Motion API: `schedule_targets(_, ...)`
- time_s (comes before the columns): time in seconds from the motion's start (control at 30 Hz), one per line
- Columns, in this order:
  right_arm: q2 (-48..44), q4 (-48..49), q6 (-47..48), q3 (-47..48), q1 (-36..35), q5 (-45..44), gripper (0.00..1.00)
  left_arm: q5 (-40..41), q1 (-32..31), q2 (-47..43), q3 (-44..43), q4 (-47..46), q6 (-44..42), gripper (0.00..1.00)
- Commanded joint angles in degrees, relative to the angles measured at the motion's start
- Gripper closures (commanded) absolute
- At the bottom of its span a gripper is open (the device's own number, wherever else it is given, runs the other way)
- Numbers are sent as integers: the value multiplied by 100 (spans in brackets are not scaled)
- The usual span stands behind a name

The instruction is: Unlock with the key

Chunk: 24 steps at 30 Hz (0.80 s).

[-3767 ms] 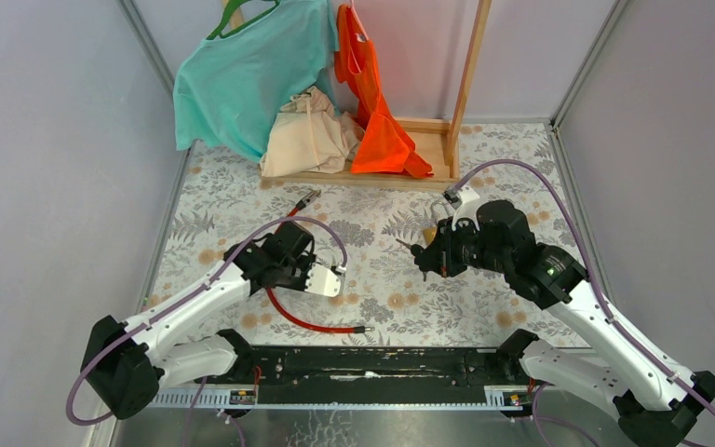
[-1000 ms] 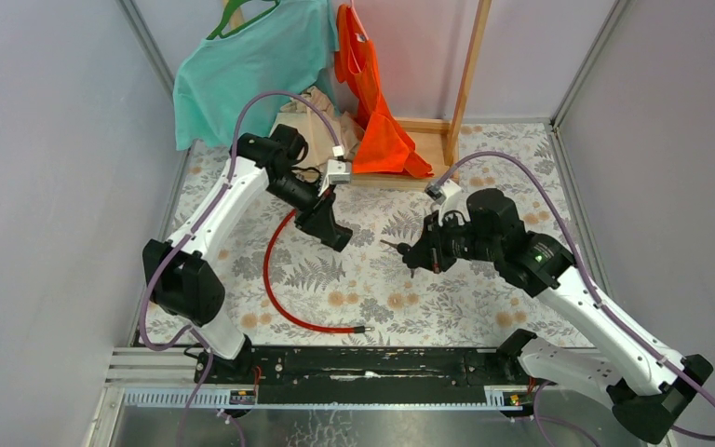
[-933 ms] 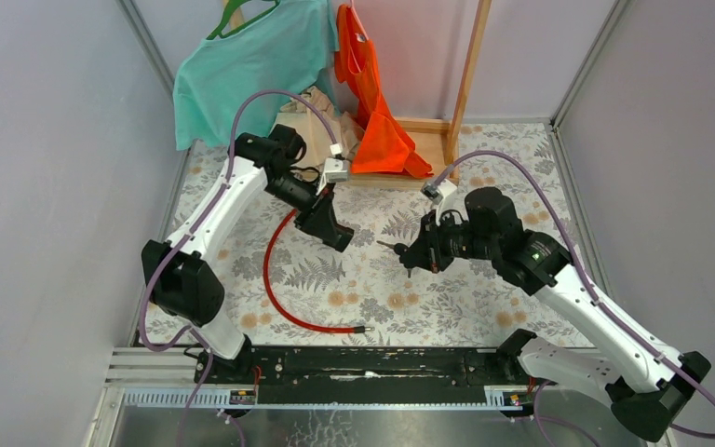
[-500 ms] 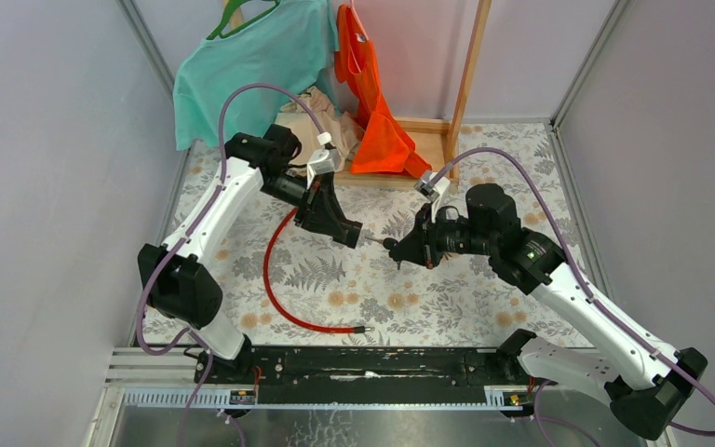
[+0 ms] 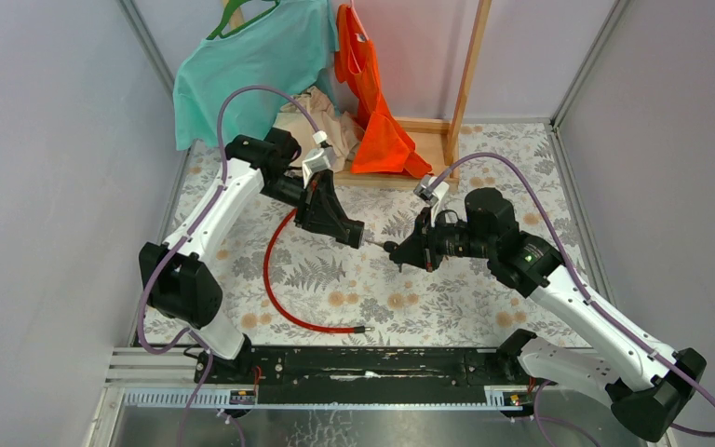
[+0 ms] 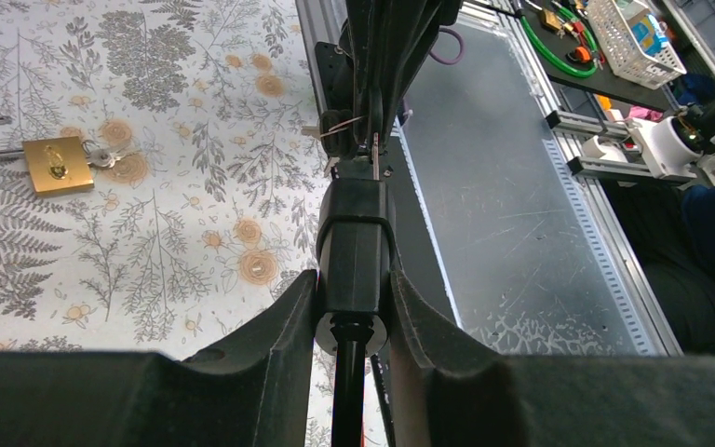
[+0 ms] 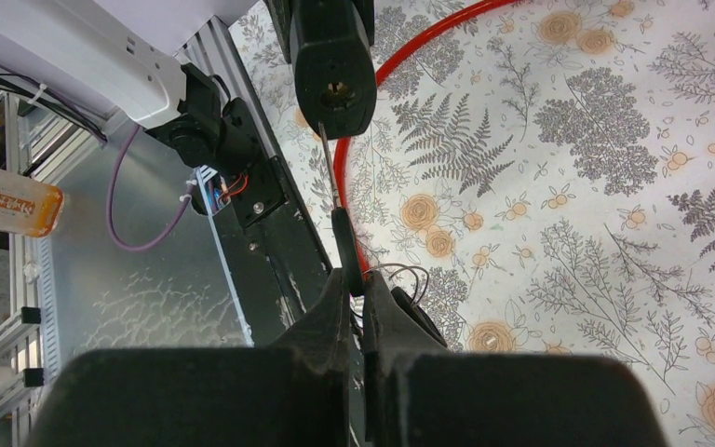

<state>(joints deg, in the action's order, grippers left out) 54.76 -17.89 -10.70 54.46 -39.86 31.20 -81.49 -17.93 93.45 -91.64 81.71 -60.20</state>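
The right gripper (image 7: 361, 284), clamped on the key (image 7: 333, 186), aimed its blade at the lock (image 7: 332, 56), tip just short of the keyhole (image 7: 338, 90); the left gripper (image 6: 354, 298) gripped the lock.

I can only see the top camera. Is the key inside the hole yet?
Observer: Not yet. In the right wrist view, the tip of the key sits just under the keyhole on the black lock head.
Child: Is the lock held tight?
Observer: The left wrist view shows the left gripper with both fingers pressed against the lock head's sides.
Child: Is anything hiding from me?
Observer: Yes. In the left wrist view, a brass padlock lies on the flowery cloth, with small keys beside it.
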Motion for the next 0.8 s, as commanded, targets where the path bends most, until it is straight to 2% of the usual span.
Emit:
schedule_targets(0.0,-90,372,87,74,26,199,100,-651,33,-146,99,135,-105,100)
schedule_targets(0.77,55,622,-35,29,22,141,100,-842,26,-294,127,134,18,100)
